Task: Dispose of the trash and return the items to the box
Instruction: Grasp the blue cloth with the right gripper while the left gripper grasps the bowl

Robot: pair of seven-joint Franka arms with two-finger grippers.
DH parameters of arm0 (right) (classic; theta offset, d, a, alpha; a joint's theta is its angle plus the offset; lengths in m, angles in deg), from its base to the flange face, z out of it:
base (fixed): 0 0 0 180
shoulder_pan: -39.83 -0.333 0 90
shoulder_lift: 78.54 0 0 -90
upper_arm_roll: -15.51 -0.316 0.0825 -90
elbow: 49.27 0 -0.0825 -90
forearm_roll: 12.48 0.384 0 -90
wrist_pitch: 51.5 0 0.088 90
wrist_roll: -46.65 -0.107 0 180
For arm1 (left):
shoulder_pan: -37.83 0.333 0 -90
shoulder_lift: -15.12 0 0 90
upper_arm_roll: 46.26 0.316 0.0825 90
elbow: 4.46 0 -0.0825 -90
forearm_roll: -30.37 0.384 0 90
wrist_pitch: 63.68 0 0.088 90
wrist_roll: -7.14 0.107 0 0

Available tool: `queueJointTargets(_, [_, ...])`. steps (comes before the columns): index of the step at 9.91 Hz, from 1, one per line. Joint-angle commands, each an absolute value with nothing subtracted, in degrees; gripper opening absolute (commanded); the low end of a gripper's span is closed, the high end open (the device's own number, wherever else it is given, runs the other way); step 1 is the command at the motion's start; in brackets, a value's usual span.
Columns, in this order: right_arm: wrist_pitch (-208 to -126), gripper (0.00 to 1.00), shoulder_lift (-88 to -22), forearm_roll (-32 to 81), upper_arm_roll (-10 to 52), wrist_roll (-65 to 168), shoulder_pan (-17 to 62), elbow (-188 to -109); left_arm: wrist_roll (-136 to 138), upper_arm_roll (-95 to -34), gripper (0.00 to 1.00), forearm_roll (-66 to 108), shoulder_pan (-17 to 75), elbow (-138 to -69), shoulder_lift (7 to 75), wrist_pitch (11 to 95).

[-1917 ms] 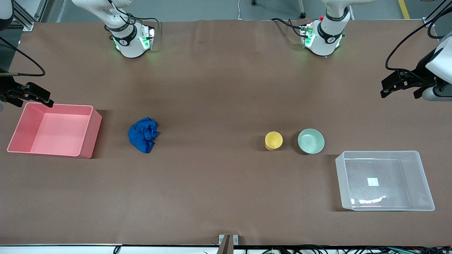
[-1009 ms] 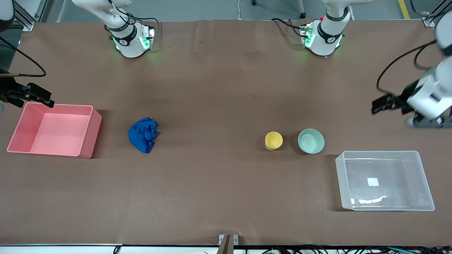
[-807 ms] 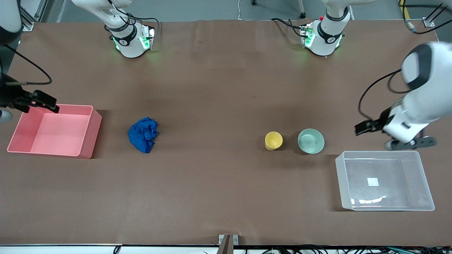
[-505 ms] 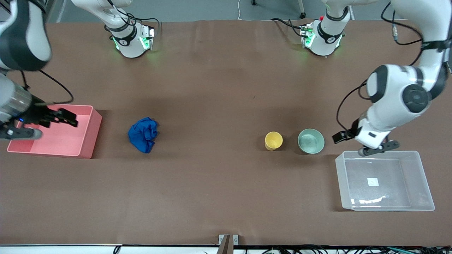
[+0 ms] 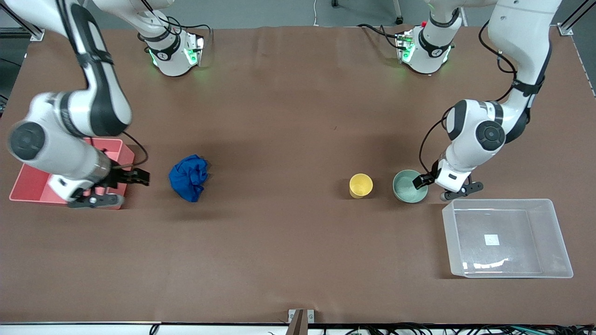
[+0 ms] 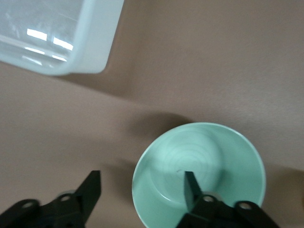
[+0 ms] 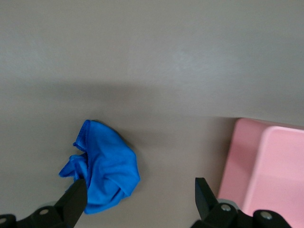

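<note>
The blue wad [image 5: 189,177] lay on the brown counter [image 5: 288,242], between the pink bin [image 5: 28,188] and the yellow cup [image 5: 361,185], well apart from the cup and near the bin. The right hand [image 5: 135,177] hung over the strip of counter between the bin's wall and the wad; in the right wrist view its fingers [image 7: 76,197] stood apart, with the wad [image 7: 105,175] partly between them and the bin [image 7: 266,166] just beside one.

The yellow cup stood upright just beside the pale green bowl [image 5: 409,187], the bowl toward the left arm's end. The left hand [image 5: 423,181] was over the bowl's rim on the side toward the clear box [image 5: 507,238]. In the left wrist view its fingers [image 6: 191,187] were spread, one over the bowl [image 6: 199,166], the other over bare counter. The clear box sat near the bowl, nearer the front camera, with a white sticker [image 5: 491,239] on its base.
</note>
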State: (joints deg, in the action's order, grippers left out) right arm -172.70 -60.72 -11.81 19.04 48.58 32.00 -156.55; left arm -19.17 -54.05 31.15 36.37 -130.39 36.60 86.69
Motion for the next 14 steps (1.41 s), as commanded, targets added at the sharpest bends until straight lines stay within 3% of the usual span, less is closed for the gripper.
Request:
queueJointTargets(1, [-177.94,1.0,-57.81,-11.42,19.2,47.8,30.08,-159.29,-20.11,-53.99,0.45,32.04,36.51,-131.46,38.23,88.63])
queueJointTargets(4, [-185.35,1.0,-56.3,-11.42,19.2,44.37,27.01,-164.83,-20.11,-53.99,0.0,32.04,35.89,-131.29,38.15,88.63])
queueJointTargets(6, [-187.53,1.0,-55.95,-11.42,19.2,44.37,26.12,-167.73,-19.41,-53.9,0.0,32.04,36.42,-129.71,36.14,88.02])
queueJointTargets(7, [-190.16,1.0,-55.95,-11.34,19.2,44.37,25.6,-170.01,-19.32,-53.64,0.0,32.04,36.77,-127.18,34.56,83.67])
queueJointTargets(9, [-191.86,1.0,-55.95,-11.34,19.2,44.28,25.42,-173.01,-18.53,-53.38,0.0,32.57,38.25,-116.49,32.88,69.54])
queueJointTargets(11, [-192.91,0.91,-55.95,-11.34,19.2,41.66,23.41,-174.68,-11.54,-53.46,0.0,32.92,42.2,-108.9,34.01,64.47])
queueJointTargets(14, [-193.53,0.46,-55.77,-11.34,19.2,41.11,22.34,-174.78,5.68,-53.46,0.0,33.01,50.81,-99.68,41.19,64.46])
